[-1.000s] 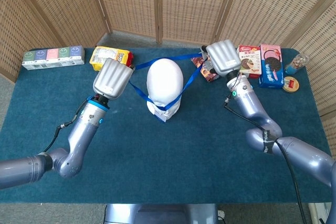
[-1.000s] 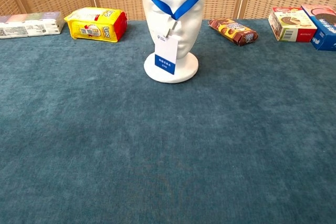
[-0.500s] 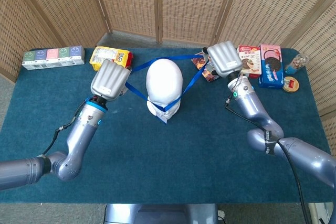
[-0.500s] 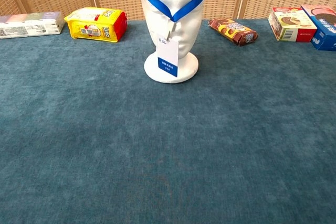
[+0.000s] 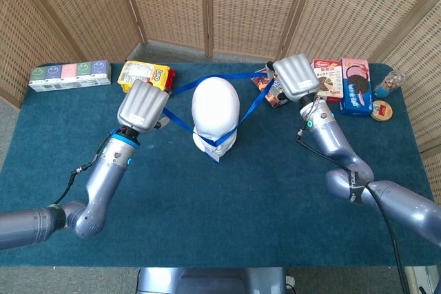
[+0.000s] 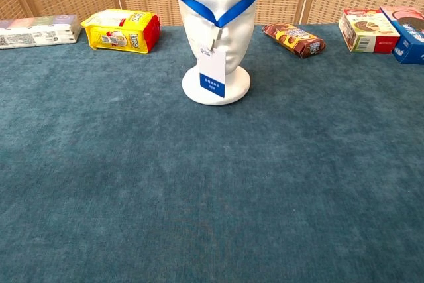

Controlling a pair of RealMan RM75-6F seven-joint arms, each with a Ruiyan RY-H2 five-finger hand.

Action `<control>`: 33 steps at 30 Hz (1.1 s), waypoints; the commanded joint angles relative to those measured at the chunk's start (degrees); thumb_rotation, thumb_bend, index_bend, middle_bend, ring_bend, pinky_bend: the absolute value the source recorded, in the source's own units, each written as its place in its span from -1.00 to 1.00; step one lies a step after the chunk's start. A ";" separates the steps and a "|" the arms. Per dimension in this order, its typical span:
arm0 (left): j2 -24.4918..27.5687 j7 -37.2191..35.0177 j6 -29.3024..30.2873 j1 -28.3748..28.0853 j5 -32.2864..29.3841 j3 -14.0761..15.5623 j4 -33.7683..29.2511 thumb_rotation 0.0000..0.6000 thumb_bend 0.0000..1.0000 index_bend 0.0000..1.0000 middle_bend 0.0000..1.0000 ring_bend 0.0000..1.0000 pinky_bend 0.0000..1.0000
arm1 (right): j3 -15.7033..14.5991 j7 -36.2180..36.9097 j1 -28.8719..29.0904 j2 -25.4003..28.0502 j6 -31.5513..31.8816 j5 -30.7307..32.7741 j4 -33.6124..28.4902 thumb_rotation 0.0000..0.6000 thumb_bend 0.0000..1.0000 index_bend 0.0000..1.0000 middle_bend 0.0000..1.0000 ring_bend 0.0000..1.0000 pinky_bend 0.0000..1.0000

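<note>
A blue ribbon lanyard (image 5: 180, 120) with a white card hangs stretched around a white foam mannequin head (image 5: 216, 104) mid-desk, the left hand (image 5: 143, 103) and right hand (image 5: 295, 78) apparently gripping either side, fingers hidden. Even tension should keep the loop clear of the crown.

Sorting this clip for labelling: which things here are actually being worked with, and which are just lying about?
In use:
blue lanyard, with badge
white mannequin head
left hand
right hand

Lying about:
yellow snack pack
tissue packs
chocolate bar
biscuit boxes
</note>
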 commanded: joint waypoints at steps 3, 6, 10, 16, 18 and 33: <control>0.37 0.08 -0.04 -0.15 -0.36 0.12 -0.39 0.36 -0.78 0.06 0.28 0.09 0.35 | -0.02 -0.21 0.10 0.16 -0.17 0.37 -0.23 0.80 -0.36 -0.04 0.95 1.00 1.00; 0.64 0.45 -0.07 -0.27 -0.77 0.33 -0.83 0.34 -0.78 0.04 0.20 0.02 0.29 | -0.12 -0.36 0.15 0.25 -0.36 0.64 -0.40 0.76 -0.37 -0.09 0.95 1.00 1.00; 0.87 0.69 -0.05 -0.40 -1.12 0.60 -1.12 0.32 -0.78 0.04 0.17 0.02 0.29 | -0.24 -0.44 0.16 0.44 -0.57 0.92 -0.64 0.61 -0.41 -0.11 0.95 1.00 1.00; 1.16 0.69 0.21 -0.46 -1.44 0.85 -1.36 0.24 -0.81 0.03 0.09 -0.05 0.24 | -0.26 -0.98 0.38 0.86 -0.70 1.45 -1.06 0.59 -0.43 -0.14 0.95 1.00 1.00; 1.28 0.67 0.28 -0.48 -1.48 0.95 -1.42 0.21 -0.82 0.01 0.05 -0.10 0.19 | -0.27 -1.13 0.44 0.98 -0.67 1.58 -1.21 0.60 -0.44 -0.15 0.95 1.00 1.00; 2.02 0.59 0.48 -0.66 -2.31 1.50 -2.15 0.13 -0.83 -0.10 -0.18 -0.30 -0.04 | -0.53 -2.21 0.61 1.66 -0.37 2.69 -2.28 0.60 -0.47 -0.22 0.95 1.00 1.00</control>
